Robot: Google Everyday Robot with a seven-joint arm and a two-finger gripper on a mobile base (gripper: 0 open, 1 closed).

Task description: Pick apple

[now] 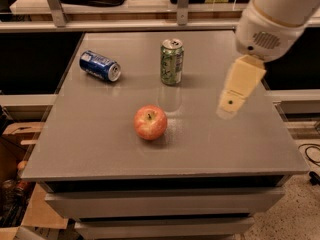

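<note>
A round red apple (150,122) with yellowish patches and a short dark stem sits on the grey table (100,134), a little in front of its middle. My gripper (231,105) hangs over the right part of the table, to the right of the apple and about level with it, a good hand's width away. It holds nothing that I can see.
A green soda can (172,61) stands upright behind the apple. A blue soda can (100,66) lies on its side at the back left. A counter with a rail (150,24) runs behind the table. Cardboard boxes (20,204) sit on the floor at the left.
</note>
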